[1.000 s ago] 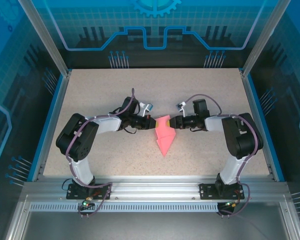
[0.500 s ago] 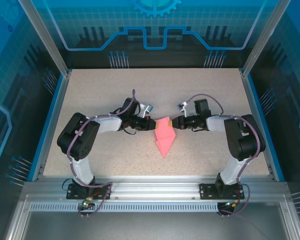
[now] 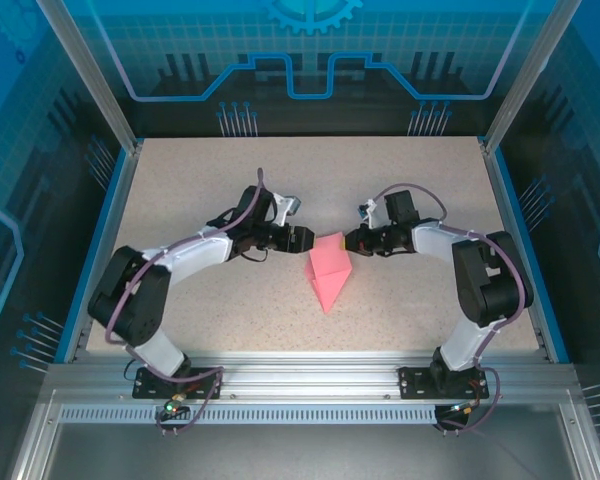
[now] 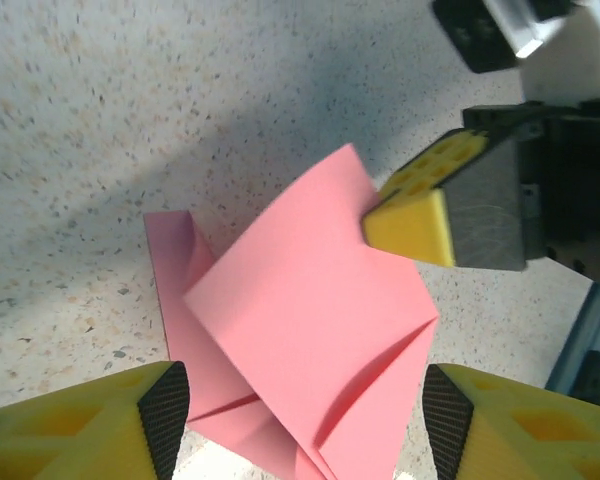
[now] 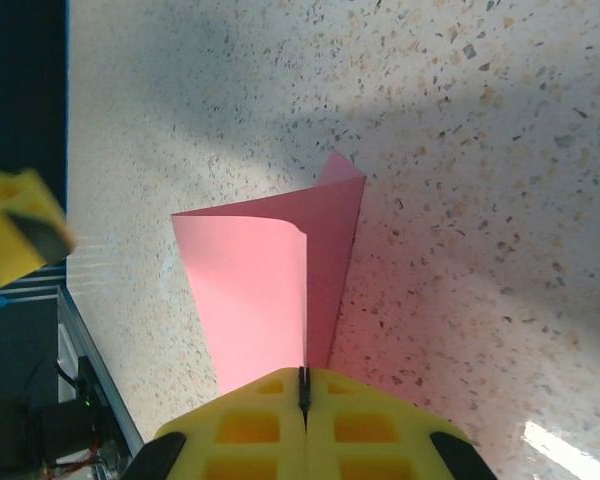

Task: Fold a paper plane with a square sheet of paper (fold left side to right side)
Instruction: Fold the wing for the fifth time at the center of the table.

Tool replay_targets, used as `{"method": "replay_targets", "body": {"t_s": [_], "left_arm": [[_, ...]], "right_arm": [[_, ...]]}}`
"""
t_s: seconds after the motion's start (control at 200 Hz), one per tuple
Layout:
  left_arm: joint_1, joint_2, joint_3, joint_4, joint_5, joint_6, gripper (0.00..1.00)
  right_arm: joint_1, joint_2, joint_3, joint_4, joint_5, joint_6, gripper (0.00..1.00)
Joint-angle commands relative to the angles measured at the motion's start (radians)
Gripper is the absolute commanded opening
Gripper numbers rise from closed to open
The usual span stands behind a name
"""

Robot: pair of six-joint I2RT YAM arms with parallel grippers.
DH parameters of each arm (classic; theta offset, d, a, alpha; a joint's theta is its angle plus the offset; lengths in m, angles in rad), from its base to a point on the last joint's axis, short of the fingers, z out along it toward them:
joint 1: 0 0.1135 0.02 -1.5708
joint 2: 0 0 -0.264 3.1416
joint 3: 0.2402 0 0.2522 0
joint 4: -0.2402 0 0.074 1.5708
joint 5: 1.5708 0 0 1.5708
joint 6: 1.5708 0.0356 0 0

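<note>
salmon-pink paper plane [image 3: 329, 272] sits around the middle of the speckled bench [image 3: 180, 200], sharp point aimed at the near edge, one flap lifted off the surface. the right gripper [image 3: 352, 241] is clamped tight on the paper's far right corner, yellow pads [image 5: 270, 425] pressed flat together. the left gripper [image 3: 302, 241] hangs just beside the far left corner, jaws spread wide, pinching nothing.
</note>
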Motion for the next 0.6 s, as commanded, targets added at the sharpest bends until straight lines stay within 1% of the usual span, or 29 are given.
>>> {"method": "replay_targets", "body": {"t_s": [0.0, 0.12, 0.205, 0.305, 0.43, 0.595], "left_arm": [[-0.097, -0.071, 0.037, -0.196, -0.206, 0.126, 0.66], [-0.224, -0.086, 0.057, -0.312, -0.368, 0.18, 0.68], [-0.306, -0.061, 0.076, -0.365, -0.452, 0.182, 0.68], [-0.387, -0.014, 0.105, -0.384, -0.515, 0.166, 0.69], [-0.438, 0.058, 0.144, -0.386, -0.546, 0.141, 0.7], [-0.451, 0.148, 0.191, -0.389, -0.581, 0.124, 0.71]], "right_arm": [[0.049, -0.018, 0.051, -0.103, 0.082, 0.116, 0.0], [0.077, -0.006, 0.106, -0.154, 0.139, 0.2, 0.0], [0.089, 0.012, 0.153, -0.194, 0.177, 0.235, 0.0], [0.096, 0.045, 0.184, -0.203, 0.197, 0.279, 0.0], [0.102, 0.072, 0.204, -0.193, 0.214, 0.322, 0.0], [0.118, 0.088, 0.218, -0.195, 0.226, 0.336, 0.0]]}}
